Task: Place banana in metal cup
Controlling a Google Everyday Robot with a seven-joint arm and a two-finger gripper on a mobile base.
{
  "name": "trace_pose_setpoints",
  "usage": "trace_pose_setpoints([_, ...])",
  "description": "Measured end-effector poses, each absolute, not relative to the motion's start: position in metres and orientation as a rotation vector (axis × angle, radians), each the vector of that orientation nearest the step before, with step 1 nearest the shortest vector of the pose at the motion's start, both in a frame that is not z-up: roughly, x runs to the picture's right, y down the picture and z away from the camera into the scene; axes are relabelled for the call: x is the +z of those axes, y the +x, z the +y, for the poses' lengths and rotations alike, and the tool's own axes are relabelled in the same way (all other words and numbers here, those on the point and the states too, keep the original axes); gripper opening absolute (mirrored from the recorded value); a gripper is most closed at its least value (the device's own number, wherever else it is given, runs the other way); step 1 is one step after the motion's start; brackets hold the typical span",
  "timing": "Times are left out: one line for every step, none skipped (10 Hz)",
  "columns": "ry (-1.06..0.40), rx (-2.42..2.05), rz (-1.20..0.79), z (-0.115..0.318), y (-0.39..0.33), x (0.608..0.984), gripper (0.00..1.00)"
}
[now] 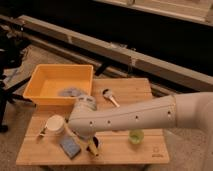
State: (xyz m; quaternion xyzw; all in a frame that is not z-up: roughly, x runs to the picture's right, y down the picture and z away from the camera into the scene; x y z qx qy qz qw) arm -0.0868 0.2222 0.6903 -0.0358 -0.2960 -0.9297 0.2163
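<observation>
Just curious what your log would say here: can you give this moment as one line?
gripper: low over table's front, by banana | metal cup: behind arm, empty | stage: placing not done

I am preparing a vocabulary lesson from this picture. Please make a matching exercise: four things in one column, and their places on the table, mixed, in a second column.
Things:
1. yellow bin
2. green cup
3. blue sponge
4. pincer

Places:
A. front edge, left of the pincer
B. back left corner of the table
C. low over the front of the table, at the end of the white arm
D. front, right of the middle, under the arm

Pairs: 1-B, 2-D, 3-A, 4-C
</observation>
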Motion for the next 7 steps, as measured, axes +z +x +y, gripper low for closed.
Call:
trace_pose_setpoints([-0.097,-2.574,-0.813,0.219,-0.085,0.690,0.80])
trace_pose_setpoints([-0.095,-2.570,-0.806,0.216,-0.083,0.689,0.80])
trace_pose_setpoints([-0.092,-2.565,-0.800,0.212,-0.080,0.689,0.80])
trace_pose_setpoints([-0.083,-2.558,-0.792,0.205,-0.077,0.687,0.80])
trace_pose_setpoints([-0.071,-2.544,-0.774,0.191,-0.073,0.682,0.80])
trace_pose_setpoints([-0.074,-2.541,-0.764,0.184,-0.070,0.680,0.80])
trace_pose_setpoints([-0.074,-2.542,-0.766,0.184,-0.070,0.680,0.80])
